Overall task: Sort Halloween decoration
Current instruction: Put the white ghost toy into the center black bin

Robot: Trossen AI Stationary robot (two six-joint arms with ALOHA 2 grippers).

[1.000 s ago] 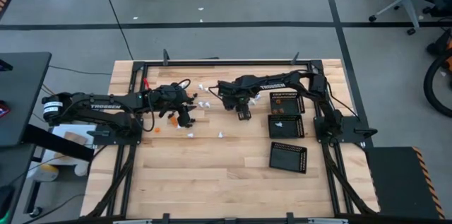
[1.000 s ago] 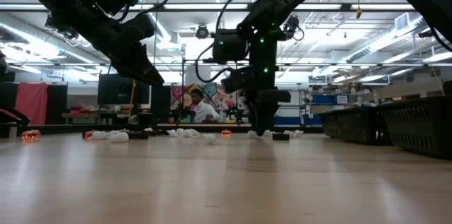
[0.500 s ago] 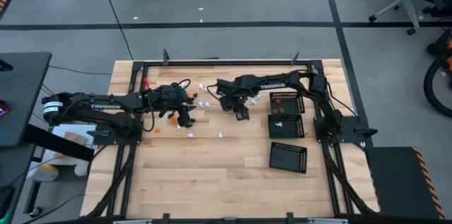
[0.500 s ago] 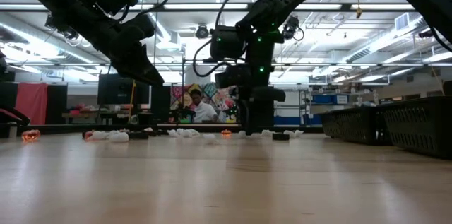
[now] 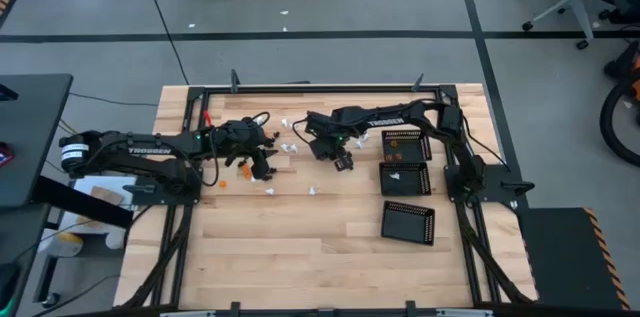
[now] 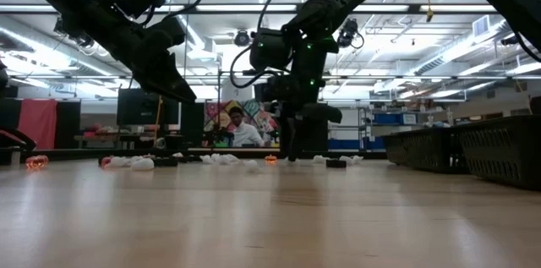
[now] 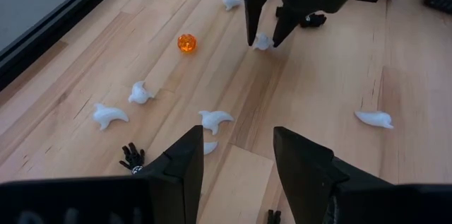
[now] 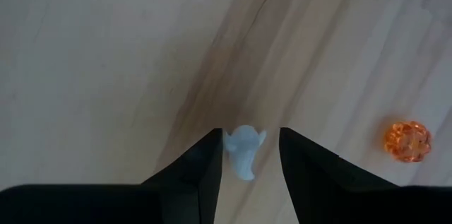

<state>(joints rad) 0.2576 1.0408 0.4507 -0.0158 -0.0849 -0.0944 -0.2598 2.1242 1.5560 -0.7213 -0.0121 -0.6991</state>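
The Halloween decoration lies scattered on the wooden table: white ghosts (image 7: 215, 119), an orange pumpkin (image 7: 186, 42) and a black spider (image 7: 131, 157). My right gripper (image 5: 343, 162) points down at mid-table, open. Its fingers stand on either side of one white ghost (image 8: 244, 150) that lies on the wood. That ghost (image 7: 263, 41) also shows between the fingertips in the left wrist view. My left gripper (image 5: 262, 170) hangs open above the table to the left, with nothing between its fingers (image 7: 236, 167). My right gripper comes at the white ghost from above, pointing down, with one finger on each side of it. The ghost rests on the table close against one finger (image 8: 212, 162). I cannot tell whether the two touch.
Three black perforated trays stand at the right: one with orange pieces (image 5: 404, 144), one with white pieces (image 5: 405, 178) and one nearer the front (image 5: 408, 222). A second pumpkin (image 8: 407, 140) lies beside my right gripper. More ghosts (image 5: 314, 191) lie toward the front. A person shows beyond the table.
My right gripper has rolled at the wrist and tipped, and its fingertips have swung a little toward the table's left, staying low over the wood.
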